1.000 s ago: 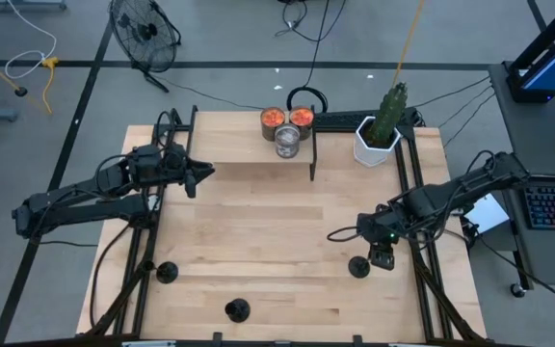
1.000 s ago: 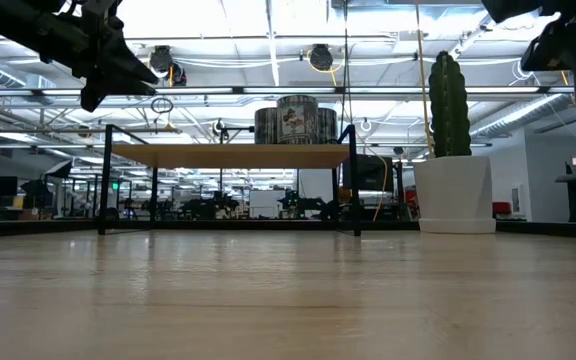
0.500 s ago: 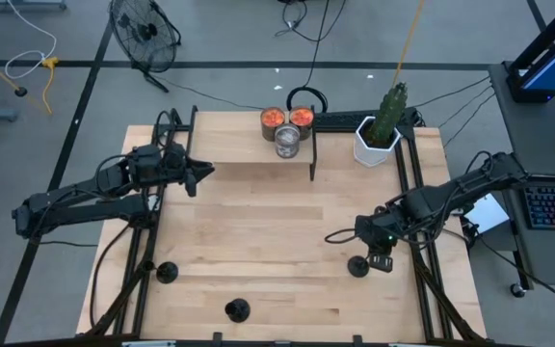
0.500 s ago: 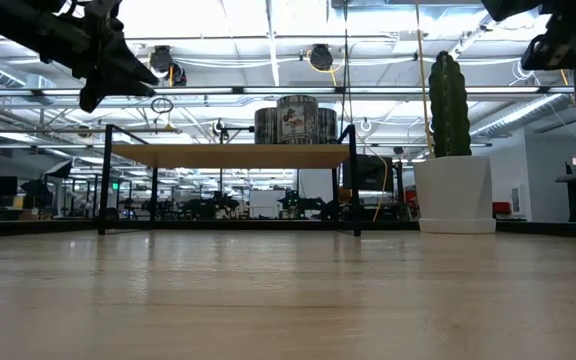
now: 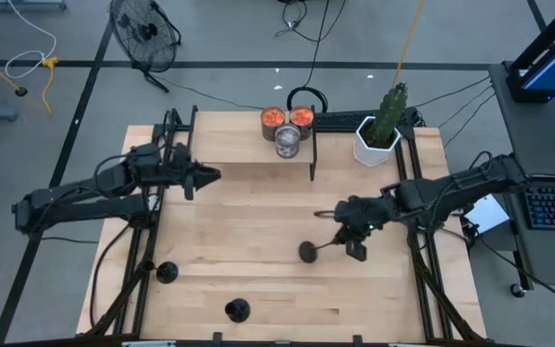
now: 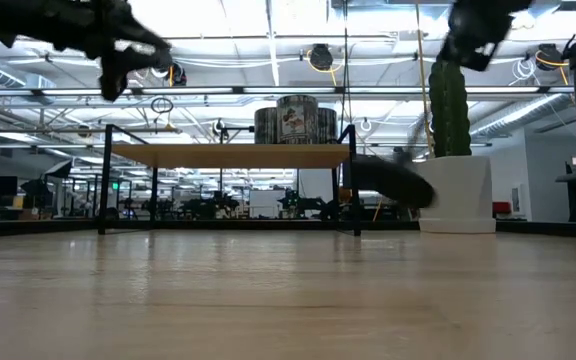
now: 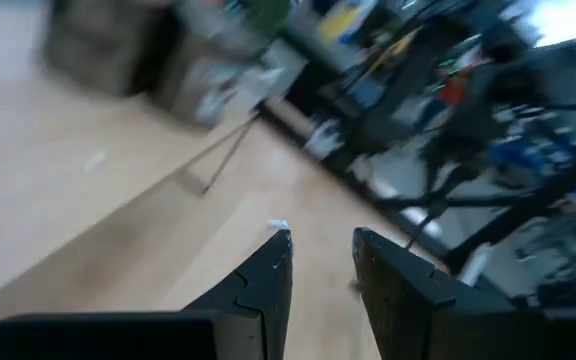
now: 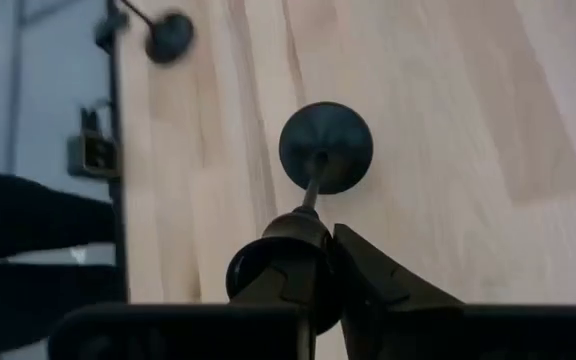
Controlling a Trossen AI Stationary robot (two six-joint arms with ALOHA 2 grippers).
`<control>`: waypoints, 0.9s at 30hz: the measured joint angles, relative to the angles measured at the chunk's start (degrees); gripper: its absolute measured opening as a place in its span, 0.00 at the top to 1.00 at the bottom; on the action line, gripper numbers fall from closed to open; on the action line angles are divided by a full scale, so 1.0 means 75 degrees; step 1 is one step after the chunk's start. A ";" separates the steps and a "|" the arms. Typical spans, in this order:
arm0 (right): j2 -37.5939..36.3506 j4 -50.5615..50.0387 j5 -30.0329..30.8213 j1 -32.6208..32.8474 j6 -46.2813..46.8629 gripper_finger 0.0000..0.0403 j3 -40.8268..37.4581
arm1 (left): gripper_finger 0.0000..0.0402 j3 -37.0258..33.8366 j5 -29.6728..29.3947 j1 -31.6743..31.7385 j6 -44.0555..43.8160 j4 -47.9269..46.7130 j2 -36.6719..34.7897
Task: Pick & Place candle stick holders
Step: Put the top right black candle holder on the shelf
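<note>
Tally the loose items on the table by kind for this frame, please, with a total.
Candle stick holders: 3, one held by the right gripper at, one at, one at
Cans: 3, at
Potted cactus: 1, at
Total: 7

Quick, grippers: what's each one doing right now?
Left gripper: fingers slightly apart, holding nothing, hovering above the table.
Right gripper: shut on a candle stick holder, gripped at its top.
</note>
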 joint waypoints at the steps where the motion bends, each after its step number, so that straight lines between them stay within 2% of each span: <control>1: 0.0068 0.0209 -0.0144 -0.0128 -0.0128 0.97 0.0006 | 0.71 0.0000 -0.0002 -0.0122 0.0005 0.0418 0.0135; 6: 0.0425 0.0728 -0.0808 -0.0610 -0.0448 0.97 0.0003 | 0.70 0.0003 -0.0085 -0.0791 0.0211 0.2391 0.0986; 10: 0.0801 0.0819 -0.1319 -0.0827 -0.0766 0.97 0.0006 | 0.64 0.0089 -0.0202 -0.1216 0.0306 0.3213 0.1736; 17: 0.1163 0.1521 -0.1996 -0.1200 -0.1245 0.97 0.0006 | 0.50 0.0561 -0.0553 -0.1864 0.0736 0.3392 0.2980; 20: 0.1202 0.1769 -0.2005 -0.1355 -0.1391 0.97 0.0009 | 0.45 0.0899 -0.0557 -0.2104 0.0861 0.3388 0.3496; 27: 0.1196 0.2311 -0.2212 -0.1628 -0.1547 0.97 0.0012 | 0.41 0.2000 -0.0486 -0.2577 0.1346 0.2934 0.4631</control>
